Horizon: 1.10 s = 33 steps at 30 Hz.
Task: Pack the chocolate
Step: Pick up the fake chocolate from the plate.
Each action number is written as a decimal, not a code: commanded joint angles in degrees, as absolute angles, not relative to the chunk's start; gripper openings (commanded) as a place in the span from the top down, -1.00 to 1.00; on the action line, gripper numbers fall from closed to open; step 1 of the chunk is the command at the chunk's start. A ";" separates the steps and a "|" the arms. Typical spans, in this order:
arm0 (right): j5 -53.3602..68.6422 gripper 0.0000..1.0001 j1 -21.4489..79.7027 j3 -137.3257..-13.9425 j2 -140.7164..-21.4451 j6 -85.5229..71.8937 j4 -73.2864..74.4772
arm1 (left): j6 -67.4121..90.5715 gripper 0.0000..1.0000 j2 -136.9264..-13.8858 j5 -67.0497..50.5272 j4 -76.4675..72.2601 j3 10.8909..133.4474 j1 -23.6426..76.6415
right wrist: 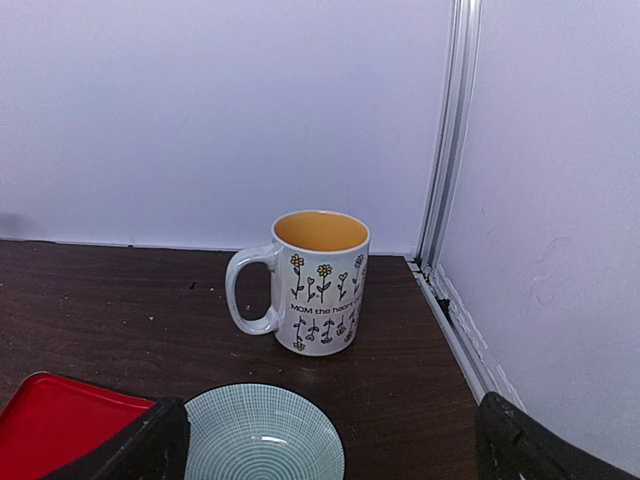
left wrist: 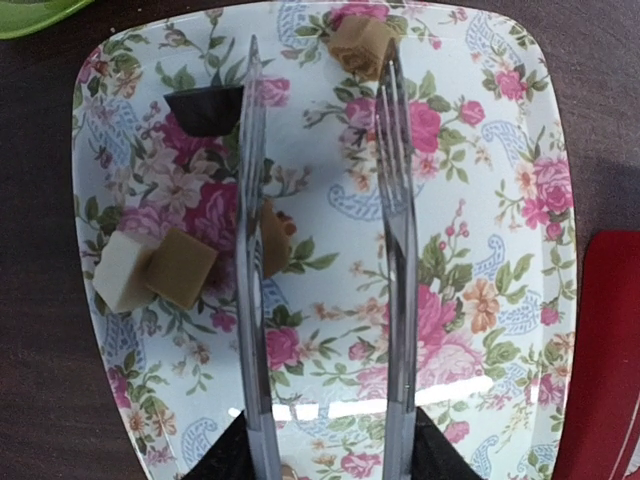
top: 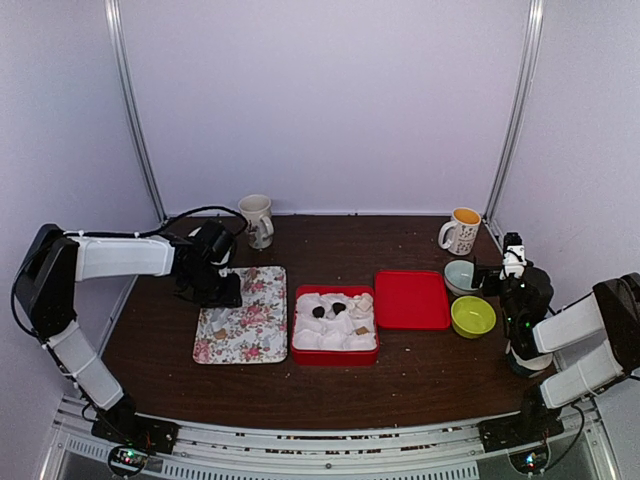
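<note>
Several small chocolate pieces lie on a floral tray (left wrist: 480, 200): a dark one (left wrist: 205, 108), a tan one (left wrist: 362, 47), a pale cube (left wrist: 122, 270) next to a tan cube (left wrist: 182, 266), and a brown one (left wrist: 277, 238) partly behind a tong arm. My left gripper (left wrist: 328, 450) holds metal tongs (left wrist: 397, 250) above the tray (top: 255, 340), their arms apart and empty. The red box (top: 335, 355) with white paper lining holds two dark pieces (top: 319, 311) and a tan one (top: 360, 329). My right gripper (right wrist: 330, 450) is open and empty at the far right (top: 510, 262).
A red lid (top: 412, 299) lies right of the box. A blue-grey bowl (right wrist: 262, 440) and a green bowl (top: 473, 316) stand by the right gripper. A flowered mug (right wrist: 320, 285) is at the back right, and a white mug (top: 257, 220) at the back left.
</note>
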<state>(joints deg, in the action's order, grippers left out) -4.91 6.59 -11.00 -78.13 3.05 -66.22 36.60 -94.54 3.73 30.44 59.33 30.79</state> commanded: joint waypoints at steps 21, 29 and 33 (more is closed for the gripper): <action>-4.61 -1.00 6.16 -12.13 -77.70 2.89 -66.36 | 34.55 0.05 -100.45 -1.74 26.45 65.65 27.14; -4.57 -1.00 6.15 -12.13 -77.70 2.90 -66.37 | 34.45 0.11 -101.52 -1.45 26.99 66.93 26.85; -4.57 -1.00 6.15 -12.13 -77.70 2.90 -66.39 | 34.18 0.17 -101.94 -1.44 27.03 67.06 26.86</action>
<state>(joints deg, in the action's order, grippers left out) -4.91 6.59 -11.00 -78.13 3.05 -66.22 35.03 -101.25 -1.32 28.82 65.23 27.20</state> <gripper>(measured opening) 0.999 0.436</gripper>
